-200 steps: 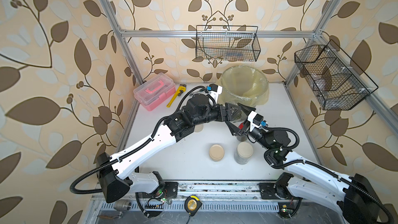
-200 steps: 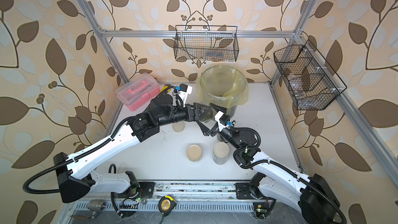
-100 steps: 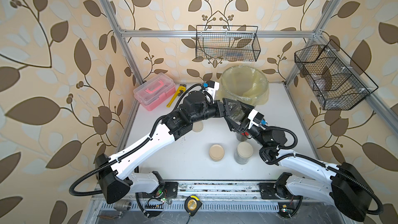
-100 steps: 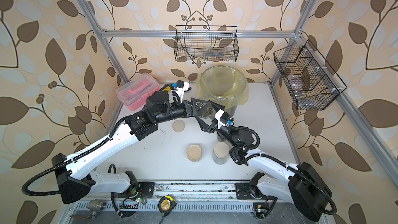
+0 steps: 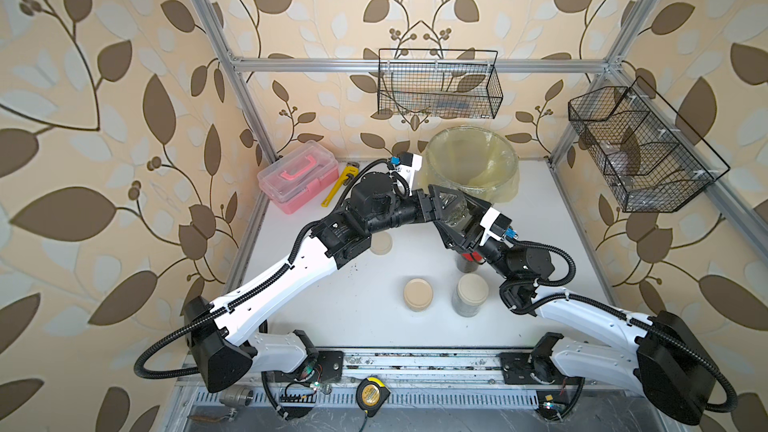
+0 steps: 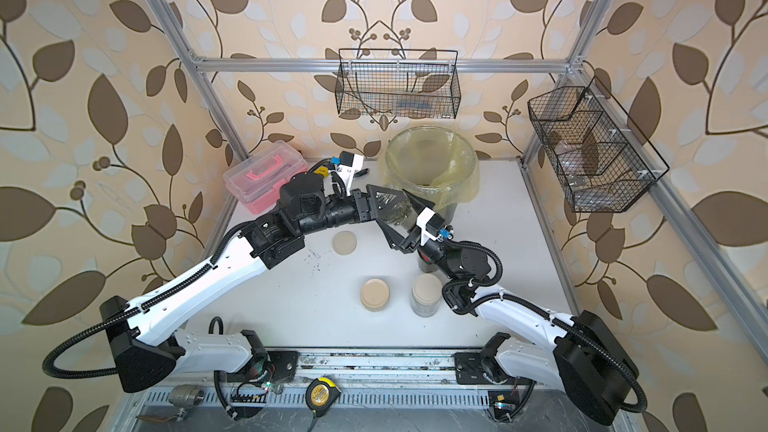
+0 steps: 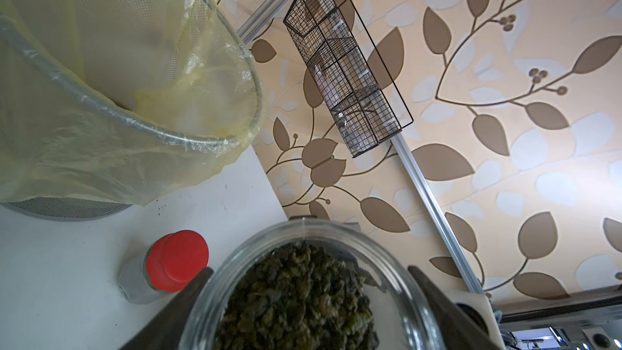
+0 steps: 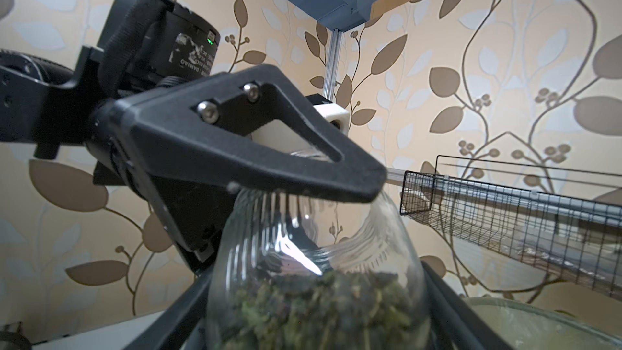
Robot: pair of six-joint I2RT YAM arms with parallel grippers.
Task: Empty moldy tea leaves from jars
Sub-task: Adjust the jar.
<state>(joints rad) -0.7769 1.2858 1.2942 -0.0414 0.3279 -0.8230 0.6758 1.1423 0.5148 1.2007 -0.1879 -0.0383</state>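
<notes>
Lidless clear glass jar (image 5: 454,210) of dark green-brown tea leaves (image 7: 299,294) held aloft, just in front of grey mesh bin w/ yellowish liner (image 5: 500,184). L gripper (image 7: 308,311) & R gripper (image 8: 316,304) both clamp it. Red-lidded jar (image 7: 176,260) stands on the table under R arm (image 5: 523,259), mostly hidden in both top views. Nearer the front, beige-lidded jar (image 5: 417,293) beside a taller beige-lidded one (image 5: 471,289). Loose beige lid (image 5: 381,243) by L arm (image 5: 291,280).

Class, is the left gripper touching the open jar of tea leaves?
Touching. The left wrist view shows the left gripper with its fingers pressed against both sides of the open jar; the right wrist view shows one finger across its glass.
</notes>
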